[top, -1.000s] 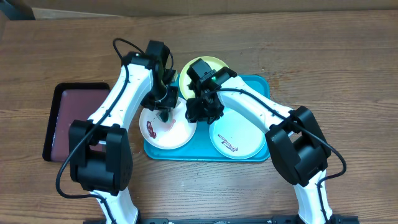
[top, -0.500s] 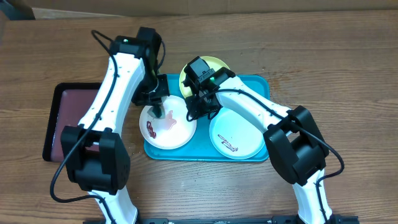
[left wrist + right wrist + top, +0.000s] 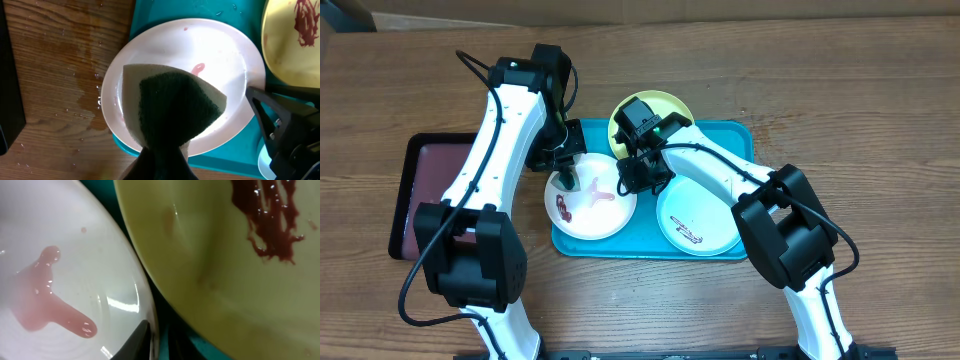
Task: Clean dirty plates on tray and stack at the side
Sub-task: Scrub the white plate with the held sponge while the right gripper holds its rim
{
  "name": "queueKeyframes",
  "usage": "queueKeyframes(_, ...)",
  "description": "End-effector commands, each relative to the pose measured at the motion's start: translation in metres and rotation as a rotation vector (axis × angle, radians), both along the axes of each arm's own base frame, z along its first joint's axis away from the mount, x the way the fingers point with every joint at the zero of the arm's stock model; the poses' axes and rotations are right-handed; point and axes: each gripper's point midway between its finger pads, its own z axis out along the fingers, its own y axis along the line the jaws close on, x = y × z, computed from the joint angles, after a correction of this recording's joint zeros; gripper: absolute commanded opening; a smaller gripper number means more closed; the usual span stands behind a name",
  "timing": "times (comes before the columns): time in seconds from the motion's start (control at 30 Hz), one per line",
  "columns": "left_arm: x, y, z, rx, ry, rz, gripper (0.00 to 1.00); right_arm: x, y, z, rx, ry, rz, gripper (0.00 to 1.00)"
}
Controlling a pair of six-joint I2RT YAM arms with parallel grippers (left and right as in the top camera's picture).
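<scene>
At the far left of the worktop [image 3: 840, 80] lies a dark maroon tray [image 3: 435, 195], its near right corner covered by the left arm [image 3: 500, 130]. Bare wood runs between it and the blue tray [image 3: 738, 132], and the left wrist view shows water drops on that strip.

The left jaws are clamped on a sponge [image 3: 175, 107], off-white with a dark green face. The jaws' tips pinch it at the bottom edge of the wrist view, and whether it touches the plate below cannot be told. It hangs over the left half of the white plate [image 3: 595, 205]. That plate sits at the blue tray's left end, its left rim overhanging the tray's edge above the wood. A dark red smear marks its left side and a thin pink puddle its middle.

Just behind, the yellow plate [image 3: 668, 104] pokes past the tray's far rim, its near part hidden under the right arm [image 3: 715, 170]. A thin strip of tray shows between the two plates.

The right jaws sit at the white plate's right rim. One dark fingertip [image 3: 136, 341] shows inside the rim and the other outside it, but whether they grip cannot be told.

At the tray's right end the pale blue plate [image 3: 705, 222] lies flat, mostly uncovered, with a brown streak. Open wood lies right of the tray and along the far side.
</scene>
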Motion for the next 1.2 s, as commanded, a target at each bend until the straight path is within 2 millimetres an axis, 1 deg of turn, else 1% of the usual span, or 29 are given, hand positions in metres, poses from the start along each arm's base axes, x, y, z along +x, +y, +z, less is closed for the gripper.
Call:
queueKeyframes(0.0, 0.004, 0.0, 0.001, 0.01, -0.007, 0.015, 0.04, 0.005, 0.002, 0.0, -0.008, 0.006, -0.082, 0.06)
queueKeyframes(0.03, 0.003, 0.0, 0.001, 0.01, -0.005, 0.017, 0.04, 0.005, 0.001, -0.001, -0.015, 0.011, -0.105, 0.04)
queueKeyframes(0.2, 0.001, 0.0, -0.001, 0.009, 0.002, 0.018, 0.04, 0.0, -0.005, -0.001, -0.037, 0.051, -0.182, 0.04)
queueKeyframes(0.43, 0.002, -0.005, -0.001, -0.02, 0.0, 0.02, 0.04, -0.005, -0.01, 0.004, -0.05, 0.098, -0.29, 0.04)
queueKeyframes(0.63, 0.002, -0.008, -0.001, -0.034, 0.003, 0.019, 0.04, -0.013, -0.019, 0.005, -0.088, 0.142, -0.383, 0.04)
queueKeyframes(0.83, 0.002, -0.014, -0.001, -0.038, -0.002, 0.004, 0.04, -0.015, -0.022, 0.009, -0.098, 0.151, -0.403, 0.04)
queueKeyframes(0.93, 0.003, -0.018, -0.001, -0.04, -0.008, -0.007, 0.04, -0.016, -0.024, 0.013, -0.103, 0.148, -0.418, 0.04)
queueKeyframes(1.07, 0.003, -0.022, -0.003, -0.031, -0.01, -0.005, 0.04, -0.009, -0.034, 0.014, -0.147, 0.111, -0.498, 0.04)
queueKeyframes(1.17, 0.003, -0.024, -0.008, -0.035, -0.011, 0.007, 0.04, -0.009, -0.034, 0.014, -0.147, 0.114, -0.519, 0.04)
